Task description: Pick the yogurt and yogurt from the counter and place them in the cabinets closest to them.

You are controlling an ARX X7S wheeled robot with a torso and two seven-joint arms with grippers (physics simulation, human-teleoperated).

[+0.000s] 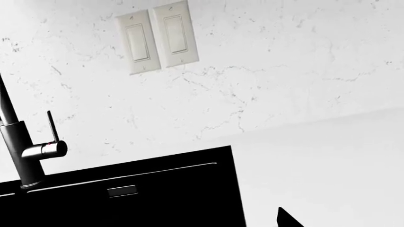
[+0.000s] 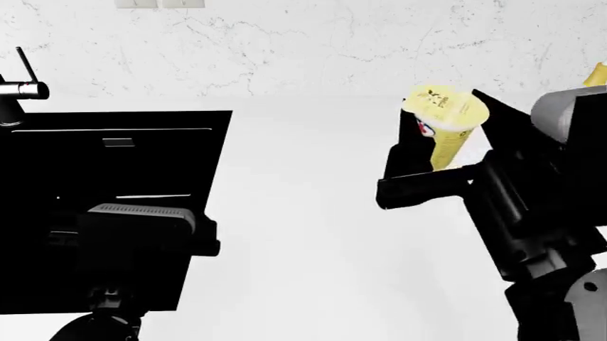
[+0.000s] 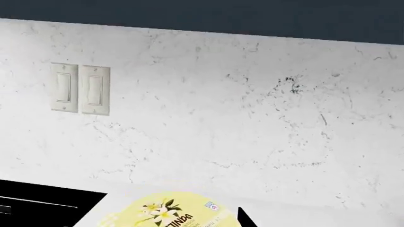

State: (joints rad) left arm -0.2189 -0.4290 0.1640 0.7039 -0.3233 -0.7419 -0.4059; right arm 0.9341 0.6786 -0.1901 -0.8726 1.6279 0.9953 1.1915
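Observation:
My right gripper [image 2: 444,153] is shut on the yellow yogurt [image 2: 446,121] and holds it upright in the air above the white counter [image 2: 303,213]. In the right wrist view the cup's foil lid [image 3: 167,215] with its flower print fills the space between the jaws, and one dark fingertip [image 3: 245,218] stands beside it. The other yogurt just shows at the head view's right edge. My left arm [image 2: 142,231] hangs low over the black sink [image 2: 114,177]. One of its fingertips [image 1: 287,220] shows far off centre over bare counter, with nothing held.
A black faucet [image 2: 19,89] stands behind the sink. Two light switches [image 1: 158,40] sit on the marble backsplash [image 3: 252,118], with a dark cabinet underside [image 3: 202,16] above it. The other yogurt [image 2: 595,74] pokes in at the head view's right edge.

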